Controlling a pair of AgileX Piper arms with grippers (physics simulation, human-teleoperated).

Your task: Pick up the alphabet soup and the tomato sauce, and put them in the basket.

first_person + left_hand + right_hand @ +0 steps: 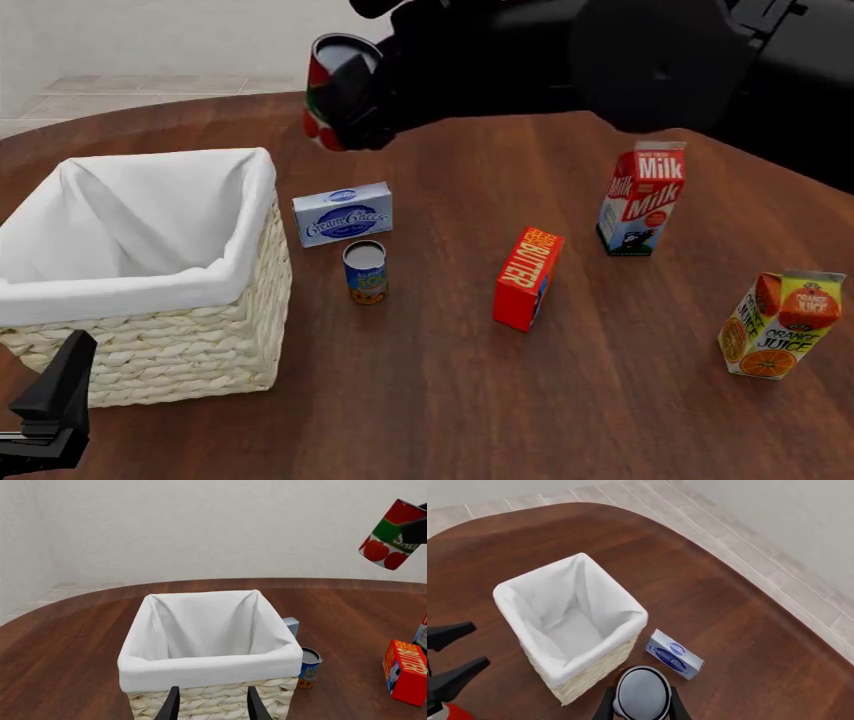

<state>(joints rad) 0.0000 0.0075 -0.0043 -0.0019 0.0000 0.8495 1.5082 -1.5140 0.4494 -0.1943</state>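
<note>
My right gripper (358, 104) is shut on the tomato sauce (326, 92), a green and red can, and holds it high over the table, right of the basket (174, 350). The can (640, 694) sits between the fingers in the right wrist view and shows in the left wrist view (392, 535). The alphabet soup (364, 271), blue and orange with a silver top, stands on the table just right of the basket (213, 669); it also shows in the left wrist view (308, 667). My left gripper (54, 400) is open and empty, low at the basket's near side.
A cream cheese box (343, 213) lies behind the soup. A red butter box (527, 278) stands mid-table, a milk carton (641, 200) behind it and an orange juice carton (781, 325) at the right. The basket holds only its white lining.
</note>
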